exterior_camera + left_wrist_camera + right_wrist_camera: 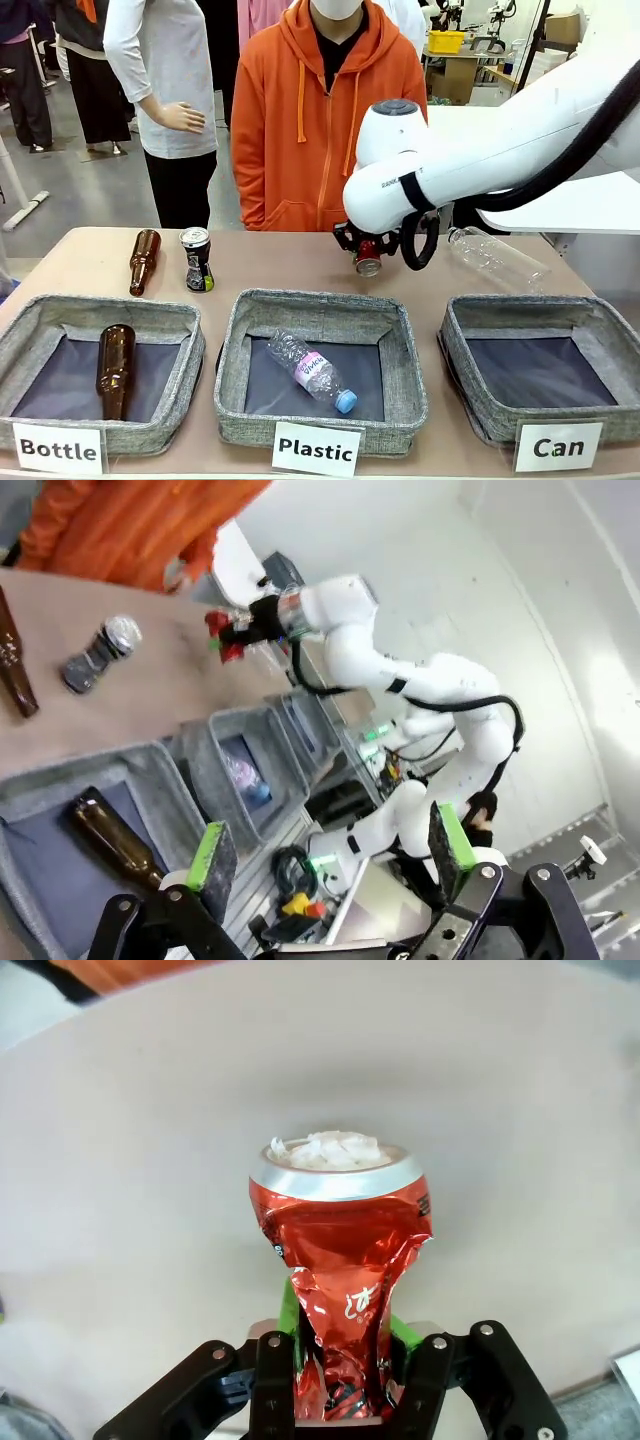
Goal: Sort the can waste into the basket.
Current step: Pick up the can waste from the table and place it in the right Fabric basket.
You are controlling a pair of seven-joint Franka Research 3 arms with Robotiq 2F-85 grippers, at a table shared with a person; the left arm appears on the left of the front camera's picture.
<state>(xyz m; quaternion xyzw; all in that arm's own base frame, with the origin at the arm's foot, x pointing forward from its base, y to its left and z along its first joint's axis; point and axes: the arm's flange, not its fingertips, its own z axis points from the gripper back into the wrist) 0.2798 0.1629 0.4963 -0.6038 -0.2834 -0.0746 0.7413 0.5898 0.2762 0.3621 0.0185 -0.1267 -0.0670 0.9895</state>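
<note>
A crushed red can (343, 1250) is pinched between the green pads of my right gripper (340, 1345), silver end pointing away from the wrist. In the front view the right gripper (368, 252) holds that red can (368, 257) just above the table behind the "Plastic" basket. The black-and-silver can (197, 259) stands upright at the back left, also visible in the left wrist view (100, 654). The "Can" basket (545, 372) sits at the front right with nothing in it. My left gripper (328, 852) is open in the air off to the side of the left baskets, holding nothing.
A "Bottle" basket (40, 320) holds a brown bottle (115, 370). The "Plastic" basket (320, 310) holds a clear bottle (312, 371). Another brown bottle (144, 261) lies back left, a clear bottle (497, 260) back right. A person in an orange hoodie (325, 110) stands across the table.
</note>
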